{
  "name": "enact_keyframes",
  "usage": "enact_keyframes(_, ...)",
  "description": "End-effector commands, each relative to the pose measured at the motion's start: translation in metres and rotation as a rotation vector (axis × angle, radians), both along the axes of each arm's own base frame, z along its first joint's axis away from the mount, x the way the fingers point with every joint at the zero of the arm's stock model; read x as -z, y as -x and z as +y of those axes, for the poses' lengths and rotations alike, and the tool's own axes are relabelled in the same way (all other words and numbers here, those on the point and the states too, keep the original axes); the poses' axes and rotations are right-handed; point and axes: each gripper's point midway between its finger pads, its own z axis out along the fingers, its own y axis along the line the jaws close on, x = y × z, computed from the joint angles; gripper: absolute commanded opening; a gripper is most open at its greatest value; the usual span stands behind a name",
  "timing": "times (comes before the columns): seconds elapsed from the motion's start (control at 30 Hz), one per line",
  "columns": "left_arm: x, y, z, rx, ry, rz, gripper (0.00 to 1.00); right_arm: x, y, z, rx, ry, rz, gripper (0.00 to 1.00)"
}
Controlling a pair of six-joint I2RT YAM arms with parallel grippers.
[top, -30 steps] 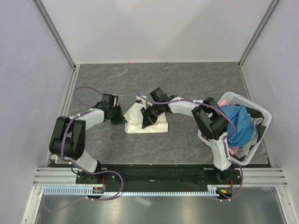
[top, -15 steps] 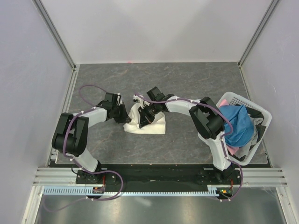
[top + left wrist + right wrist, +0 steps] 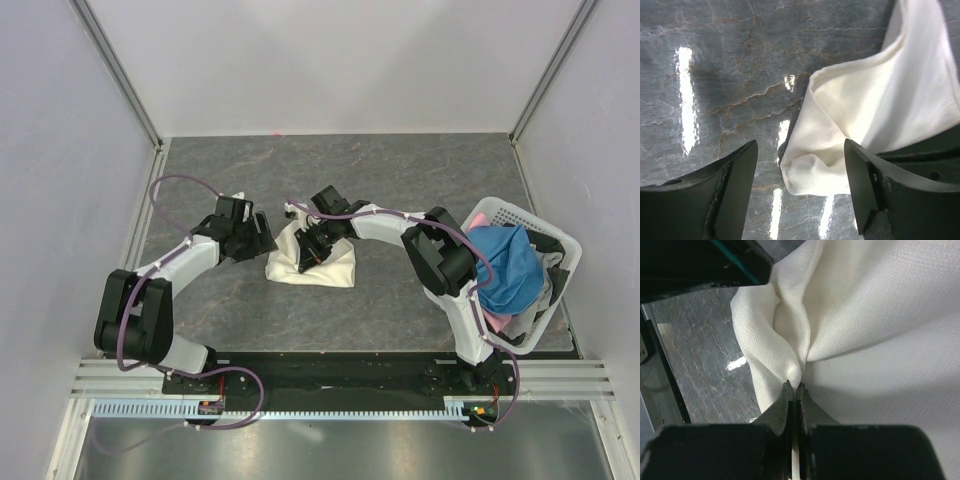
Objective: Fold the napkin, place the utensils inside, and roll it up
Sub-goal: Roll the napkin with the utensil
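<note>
Because its jaws are pressed together on a pinched ridge of cloth, the right gripper point(image 3: 794, 392) seems to hold the napkin point(image 3: 865, 315) gathered for folding (the utensil is nowhere visible). Just to its left, the left gripper point(image 3: 800, 143) hovers spread wide over a napkin corner, gripping nothing. Bare table point(image 3: 400, 170) lies beyond both; the basket point(image 3: 530, 215) stands well off to the right.

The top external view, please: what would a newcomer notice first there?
The crumpled cream napkin in the middle of the table, pinched by the shut right pincer. The left pincer is open at its corner. At the right edge, a white basket holds a blue cloth.
</note>
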Motion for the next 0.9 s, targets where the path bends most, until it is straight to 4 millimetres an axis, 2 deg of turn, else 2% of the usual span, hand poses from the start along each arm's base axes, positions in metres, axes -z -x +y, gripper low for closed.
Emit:
enact_keyframes(0.0,-0.001,0.007,0.000,0.008,0.012,-0.031,0.79,0.027,-0.008,-0.011,0.039,0.105,-0.017,0.00)
enact_keyframes(0.03,-0.001,0.011,-0.007,0.024,0.054,-0.027,0.79,0.027,-0.008,-0.011,0.039,0.105,-0.016,0.00)
enact_keyframes(0.23,0.013,0.020,-0.020,0.041,0.163,-0.011,0.77,0.030,-0.006,-0.014,0.045,0.115,0.009,0.00)
enact_keyframes(0.4,0.026,0.026,-0.022,0.040,0.188,0.023,0.77,0.033,-0.009,-0.016,0.071,0.126,0.034,0.00)
enact_keyframes(0.5,0.031,0.031,-0.025,0.040,0.208,0.041,0.71,0.033,-0.013,-0.017,0.088,0.128,0.037,0.00)
enact_keyframes(0.8,0.035,0.043,-0.030,0.070,0.245,0.060,0.71,0.041,-0.022,-0.021,0.159,0.158,0.089,0.00)
enact_keyframes(0.87,0.035,0.045,-0.030,0.074,0.248,0.060,0.66,0.042,-0.022,-0.022,0.165,0.160,0.103,0.00)
